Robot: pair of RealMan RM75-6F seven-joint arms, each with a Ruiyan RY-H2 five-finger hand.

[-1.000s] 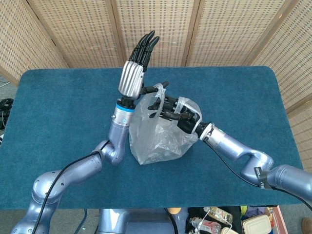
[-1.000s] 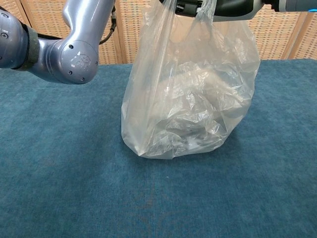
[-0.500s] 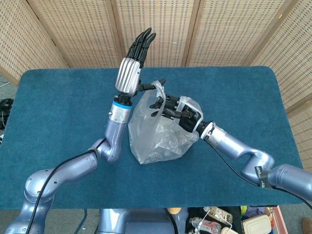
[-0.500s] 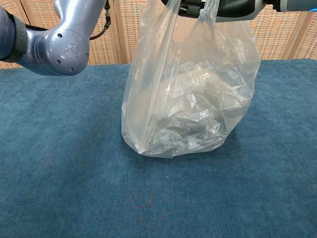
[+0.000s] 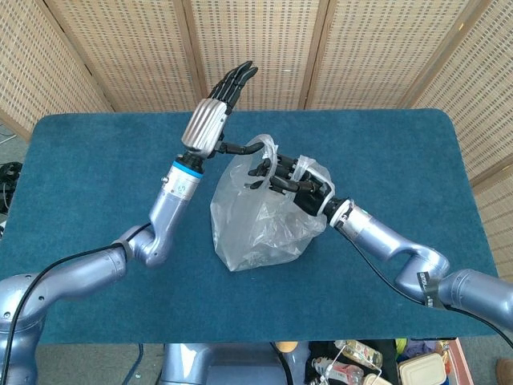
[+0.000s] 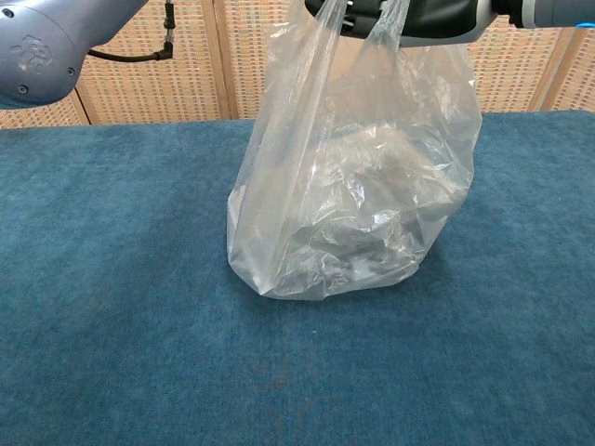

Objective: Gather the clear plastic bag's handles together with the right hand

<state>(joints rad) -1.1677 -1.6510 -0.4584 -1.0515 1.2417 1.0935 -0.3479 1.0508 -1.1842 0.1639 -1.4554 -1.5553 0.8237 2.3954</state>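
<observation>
A: Where is the clear, crinkled plastic bag [image 5: 260,224] sitting?

B: It is standing upright on the blue carpeted tabletop [image 5: 96,176], near the middle, with its base resting on the cloth and its top drawn upward.

A: What is the right hand [image 5: 295,186] doing?

B: It is reaching into the top of the bag from the right side. Its black fingers [image 5: 268,171] are curling around the bag's thin looped handles [image 5: 268,148], so the hand is gripping them. In the chest view the handles [image 6: 321,23] are running up into the dark underside of that hand [image 6: 409,14] at the top edge.

A: And the left hand [image 5: 210,120]?

B: It is hovering just left of the bag's top, raised above the tabletop, palm turned down. Its fingers [image 5: 234,79] are pointing up and away, straight and close together, holding nothing. Its thumb is stretching towards the nearest handle, but I cannot tell whether it is touching.

A: Anything behind the bag?

B: Woven wicker screen panels [image 5: 256,48] are standing along the far edge of the tabletop.
</observation>
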